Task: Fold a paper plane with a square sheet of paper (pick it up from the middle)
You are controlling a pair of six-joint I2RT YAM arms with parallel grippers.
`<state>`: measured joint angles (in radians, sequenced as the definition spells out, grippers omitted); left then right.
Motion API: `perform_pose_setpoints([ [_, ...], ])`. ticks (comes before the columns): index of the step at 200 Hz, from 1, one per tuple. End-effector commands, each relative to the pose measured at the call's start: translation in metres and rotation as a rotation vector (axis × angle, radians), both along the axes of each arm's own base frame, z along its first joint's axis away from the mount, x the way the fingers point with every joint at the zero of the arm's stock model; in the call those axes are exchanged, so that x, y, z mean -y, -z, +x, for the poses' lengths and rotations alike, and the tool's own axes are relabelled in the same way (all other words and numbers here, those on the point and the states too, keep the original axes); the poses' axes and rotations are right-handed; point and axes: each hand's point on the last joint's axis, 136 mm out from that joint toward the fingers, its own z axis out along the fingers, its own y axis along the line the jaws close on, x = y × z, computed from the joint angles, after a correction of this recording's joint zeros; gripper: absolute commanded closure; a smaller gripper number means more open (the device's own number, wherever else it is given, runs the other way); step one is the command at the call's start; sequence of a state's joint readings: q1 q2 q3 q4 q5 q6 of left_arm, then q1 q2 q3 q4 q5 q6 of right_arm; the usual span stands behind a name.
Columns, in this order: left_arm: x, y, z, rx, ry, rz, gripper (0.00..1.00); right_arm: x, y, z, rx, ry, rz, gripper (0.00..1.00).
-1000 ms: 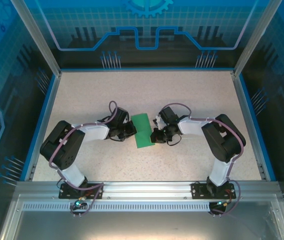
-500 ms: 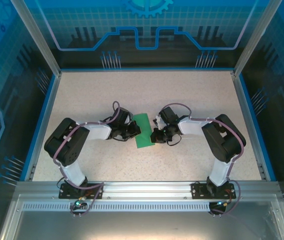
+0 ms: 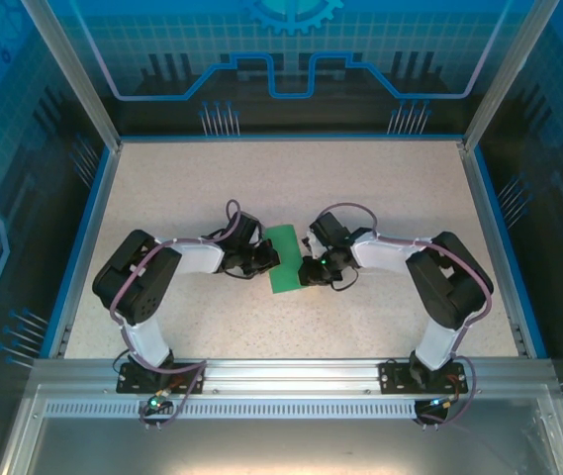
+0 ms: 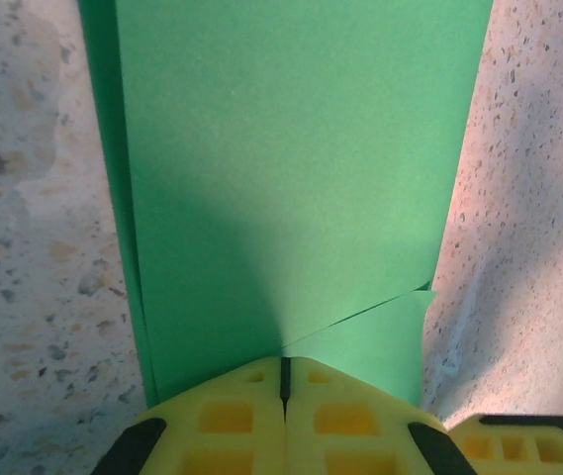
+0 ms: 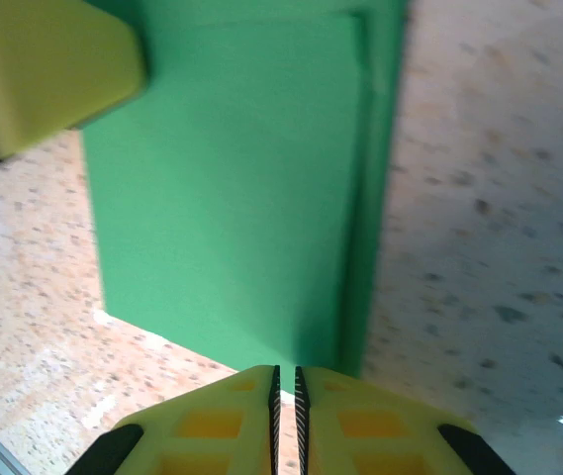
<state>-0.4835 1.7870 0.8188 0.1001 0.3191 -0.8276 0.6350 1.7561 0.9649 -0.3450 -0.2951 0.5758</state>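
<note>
Paper point(image 3: 283, 259), one folded sheet, perhaps doubled; two sets of jaws alongside.

Robot lab cell is indicated: a speckled table point(image 3: 291, 183) is enclosed by blue circuit-print panels point(image 3: 291, 59) and aluminium posts point(image 3: 69, 69); two robot arms point(image 3: 138, 287) are bolted to a slotted rail point(image 3: 291, 374) at the near edge.

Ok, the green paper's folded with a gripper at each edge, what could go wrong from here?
The left gripper is shut where a loose flap corner of the folded green sheet pokes out; sliding there could crumple it. The layers sit offset along one long edge, so further creasing may lock in a crooked fold. The right gripper sits at the opposite edge; pulling apart might tear it.
</note>
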Motion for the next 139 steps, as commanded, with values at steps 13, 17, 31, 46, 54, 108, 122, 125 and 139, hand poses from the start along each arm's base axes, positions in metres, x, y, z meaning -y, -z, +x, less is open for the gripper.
perform_pose_setpoints([
  [13,-0.014,0.024,-0.011,-0.061,0.000,0.094,0.94,-0.029,-0.001,0.008,0.008,-0.040,0.004,0.84],
  [17,-0.014,0.024,-0.011,-0.061,0.000,0.095,0.94,-0.033,0.000,0.010,0.008,-0.040,0.009,0.84],
  [31,-0.015,0.025,-0.012,-0.063,0.000,0.099,0.94,-0.038,0.005,0.017,0.002,-0.034,0.011,0.85],
  [46,-0.016,0.025,-0.012,-0.064,-0.001,0.103,0.94,-0.042,0.009,0.021,-0.003,-0.031,0.009,0.85],
  [54,-0.017,0.026,-0.012,-0.064,-0.002,0.108,0.94,-0.042,0.013,0.021,-0.014,-0.028,0.005,0.85],
  [108,-0.022,0.034,-0.011,-0.074,0.004,0.158,0.94,-0.007,0.031,0.000,-0.095,0.029,0.017,0.86],
  [122,-0.024,0.037,-0.012,-0.076,0.005,0.172,0.95,0.002,0.033,-0.007,-0.112,0.039,0.036,0.87],
  [125,-0.025,0.038,-0.012,-0.078,0.005,0.175,0.95,0.004,0.033,-0.010,-0.118,0.042,0.039,0.87],
  [139,-0.026,0.040,-0.013,-0.081,0.005,0.186,0.95,0.015,0.036,-0.020,-0.142,0.050,0.052,0.87],
])
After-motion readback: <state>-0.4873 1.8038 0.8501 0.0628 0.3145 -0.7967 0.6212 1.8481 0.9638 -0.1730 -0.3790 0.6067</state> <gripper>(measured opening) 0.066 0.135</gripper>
